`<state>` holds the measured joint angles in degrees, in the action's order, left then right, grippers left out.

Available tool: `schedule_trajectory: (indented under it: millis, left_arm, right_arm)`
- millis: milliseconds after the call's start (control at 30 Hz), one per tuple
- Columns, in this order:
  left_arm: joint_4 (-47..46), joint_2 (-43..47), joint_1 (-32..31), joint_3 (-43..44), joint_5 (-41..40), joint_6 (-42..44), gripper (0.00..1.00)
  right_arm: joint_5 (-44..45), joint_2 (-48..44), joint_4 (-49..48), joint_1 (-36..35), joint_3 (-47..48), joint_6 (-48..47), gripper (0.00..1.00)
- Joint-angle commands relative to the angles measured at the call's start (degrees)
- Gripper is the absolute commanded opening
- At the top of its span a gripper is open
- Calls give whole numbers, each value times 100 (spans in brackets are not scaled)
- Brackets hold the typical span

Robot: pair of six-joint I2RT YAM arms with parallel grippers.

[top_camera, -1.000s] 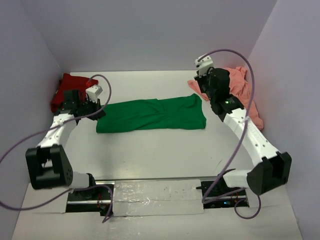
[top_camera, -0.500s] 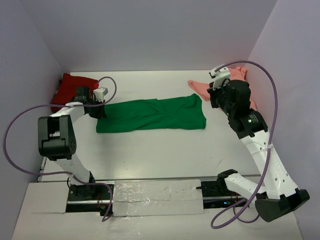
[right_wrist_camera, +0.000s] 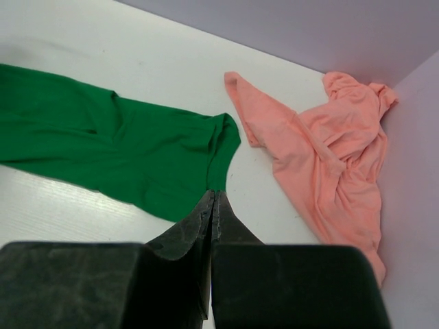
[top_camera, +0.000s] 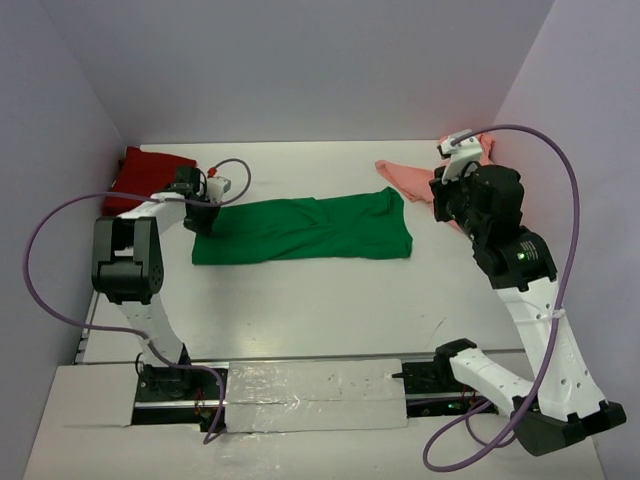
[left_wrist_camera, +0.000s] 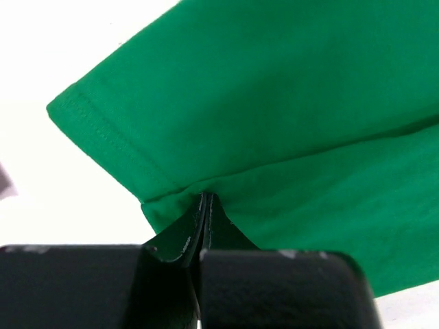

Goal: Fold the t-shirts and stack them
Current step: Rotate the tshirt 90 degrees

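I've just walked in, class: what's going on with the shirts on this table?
The left pincer is shut on the left edge of the green t-shirt, which lies in a long band mid-table. The right pincer is shut and empty, near the crumpled salmon-pink t-shirt at far right. The dark red t-shirt lies far left. Nothing is stacked.

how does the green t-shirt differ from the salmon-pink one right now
The green t-shirt lies stretched in a long flat band across the middle of the table; the salmon-pink t-shirt sits rumpled in the far right corner. The left pincer is shut on the green one's left edge, while nothing holds the salmon-pink one. Both are plain-coloured cloth, and neither is neatly folded yet.
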<state>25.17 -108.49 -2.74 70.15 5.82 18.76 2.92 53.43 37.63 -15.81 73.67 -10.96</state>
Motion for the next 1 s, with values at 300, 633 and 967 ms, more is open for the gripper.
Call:
schedule_trajectory:
  millis: [300, 633, 967]
  left_arm:
    - [3070, -6, -2027, -257, 129, 1832, 0]
    - [5312, -304, -4856, 1473, 1895, 2289, 0]
    - [5323, -1499, -6616, 4339, 3065, 1807, 0]
  right_arm:
    - [183, -131, 333, 87, 912, 94, 0]
    - [218, 633, 632, 315, 1606, 393, 0]
    - [-572, 1459, 958, 562, 1416, 648, 0]
